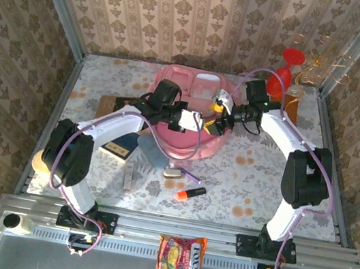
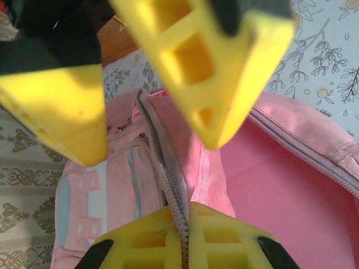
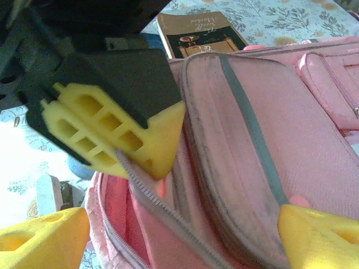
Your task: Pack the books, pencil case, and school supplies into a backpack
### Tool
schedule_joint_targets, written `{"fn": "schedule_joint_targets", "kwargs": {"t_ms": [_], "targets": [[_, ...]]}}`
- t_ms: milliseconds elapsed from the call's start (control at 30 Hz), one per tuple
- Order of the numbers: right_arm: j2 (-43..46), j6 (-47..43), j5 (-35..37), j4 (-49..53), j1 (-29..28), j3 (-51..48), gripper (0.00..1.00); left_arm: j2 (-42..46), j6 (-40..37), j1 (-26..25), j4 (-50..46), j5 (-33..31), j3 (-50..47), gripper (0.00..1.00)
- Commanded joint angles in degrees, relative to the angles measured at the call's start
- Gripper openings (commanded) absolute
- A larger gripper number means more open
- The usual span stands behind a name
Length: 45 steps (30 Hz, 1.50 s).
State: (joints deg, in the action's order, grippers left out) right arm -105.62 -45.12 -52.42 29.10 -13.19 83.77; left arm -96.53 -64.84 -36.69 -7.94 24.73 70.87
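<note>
The pink backpack lies mid-table with its main zip open and its pink lining showing. My left gripper is shut on the backpack's zip edge and holds it up. My right gripper stands open over the opening, one finger on each side and nothing between them. The brown book lies left of the backpack, the navy book nearer. What looks like the grey-blue pencil case lies partly under my left arm. The orange-and-black marker, purple pen, beige piece and pale stick lie in front.
An orange snack packet rests on the front rail. A red glass ornament and an orange-brown slab stand at the back right. Patterned walls close in the table on three sides.
</note>
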Motion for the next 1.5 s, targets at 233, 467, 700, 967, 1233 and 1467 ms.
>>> {"fn": "schedule_joint_targets", "kwargs": {"t_ms": [233,467,700,967,1233,1467], "targets": [[-6.5,-7.2,-3.4,12.7,-1.3,6.2,0.79,2.4,-3.8,0.7,7.6,-2.1,-2.2,0.0],[-6.6,-7.8,-2.7,15.1,-1.5,6.8,0.63,2.8,-3.7,1.5,10.6,-2.3,-3.9,0.0],[-4.8,-7.2,-2.5,15.5,-1.4,5.7,0.4,2.7,-2.1,2.4,11.8,-3.7,-4.8,0.0],[-1.6,-4.4,-1.2,10.4,-2.0,1.3,0.21,2.6,-0.4,2.6,12.8,-3.5,-5.0,0.0],[2.8,0.7,4.3,-3.0,-2.3,-4.5,0.0,2.8,2.4,2.7,10.2,-3.5,-5.3,0.0],[8.9,4.9,2.9,-10.0,-2.3,-9.1,0.0,0.6,7.3,2.8,8.4,-9.0,-5.5,0.03]]}}
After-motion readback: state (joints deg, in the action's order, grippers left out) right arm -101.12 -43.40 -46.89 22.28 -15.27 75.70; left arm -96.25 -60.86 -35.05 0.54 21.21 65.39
